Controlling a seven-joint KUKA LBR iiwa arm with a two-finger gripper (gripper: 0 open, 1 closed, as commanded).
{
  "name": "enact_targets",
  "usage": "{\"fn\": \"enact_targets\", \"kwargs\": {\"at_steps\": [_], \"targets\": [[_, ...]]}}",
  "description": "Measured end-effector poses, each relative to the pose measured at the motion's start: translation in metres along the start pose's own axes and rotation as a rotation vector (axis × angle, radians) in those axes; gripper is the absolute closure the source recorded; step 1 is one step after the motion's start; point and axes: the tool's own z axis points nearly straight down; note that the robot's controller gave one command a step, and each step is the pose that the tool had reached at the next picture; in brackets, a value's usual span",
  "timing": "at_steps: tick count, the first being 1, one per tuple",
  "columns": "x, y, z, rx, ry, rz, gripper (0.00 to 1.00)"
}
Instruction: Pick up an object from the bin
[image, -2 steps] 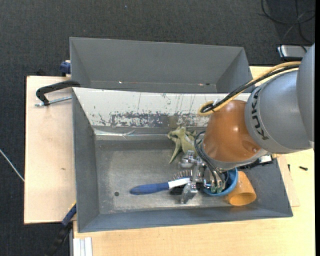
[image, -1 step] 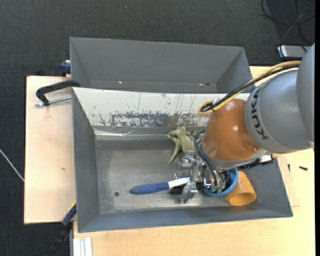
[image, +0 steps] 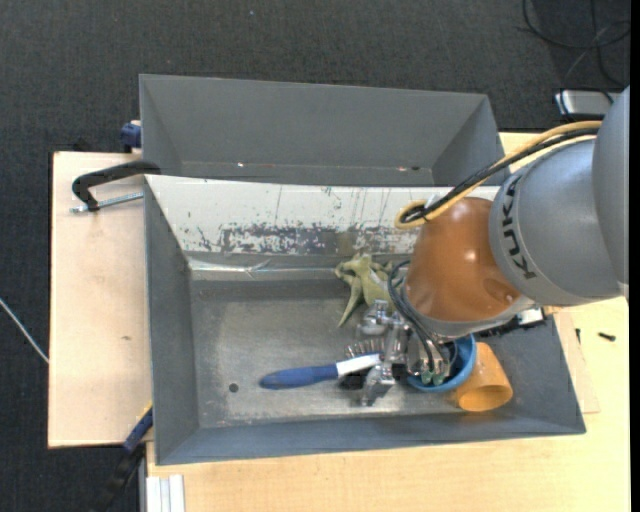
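- Your claw sits low over the bin floor, toward 5 o'clock; whether it is spread or pinched, you cannot tell.
- A blue tool lies at its 9 o'clock, with the white end right at the claw.
- A green toy is at 12 and an orange cup at 3.
- This is likely the grasp step: next, make sure of a grip on that white end, then lift straight up.
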Motion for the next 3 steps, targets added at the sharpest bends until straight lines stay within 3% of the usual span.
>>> {"fn": "enact_targets", "kwargs": {"at_steps": [1,2,3], "targets": [[-0.001,0.0,-0.001,0.0,-0.001,0.0,0.0],[-0.002,0.001,-0.002,-0.001,-0.006,0.001,1.0],[-0.005,0.002,-0.09,-0.001,-0.01,0.0,1.0]]}}
